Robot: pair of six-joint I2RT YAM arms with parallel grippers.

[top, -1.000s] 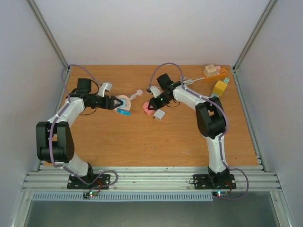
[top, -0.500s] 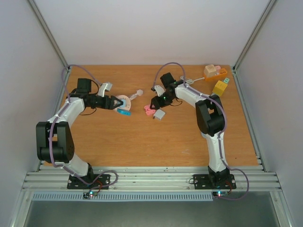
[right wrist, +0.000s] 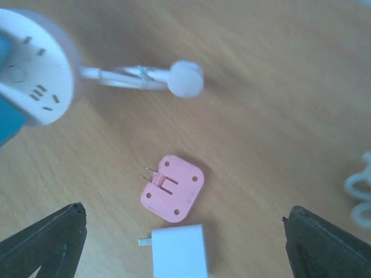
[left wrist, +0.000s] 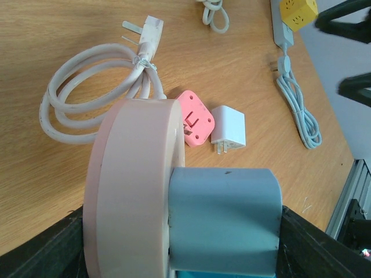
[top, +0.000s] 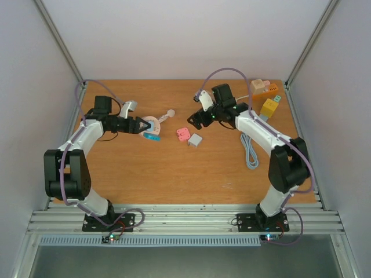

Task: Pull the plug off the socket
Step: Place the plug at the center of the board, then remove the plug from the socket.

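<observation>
The round pale-pink socket (left wrist: 130, 185) (top: 151, 124) stands on edge between the fingers of my left gripper (left wrist: 191, 252) (top: 141, 125), which is shut on it. A blue plug (left wrist: 223, 220) (top: 152, 137) sits in its face. A pink plug (right wrist: 173, 188) (top: 183, 134) lies loose on the table with its prongs out sideways, beside a white adapter (right wrist: 179, 252) (top: 195, 140). My right gripper (right wrist: 182, 231) (top: 198, 117) hangs open above these two and holds nothing. The right wrist view shows the socket's face (right wrist: 36, 75) at the far left.
The socket's white cord (left wrist: 95, 87) hangs coiled behind it, its plug end (right wrist: 185, 78) in the air. An orange power cube (top: 258, 87) and a yellow one (top: 269, 107) stand at the back right. A grey cable (top: 249, 152) lies at the right.
The right gripper has opened and let go of the pink plug, which now lies on the table. That arm has drawn back to the right and up. The left arm has not moved.
</observation>
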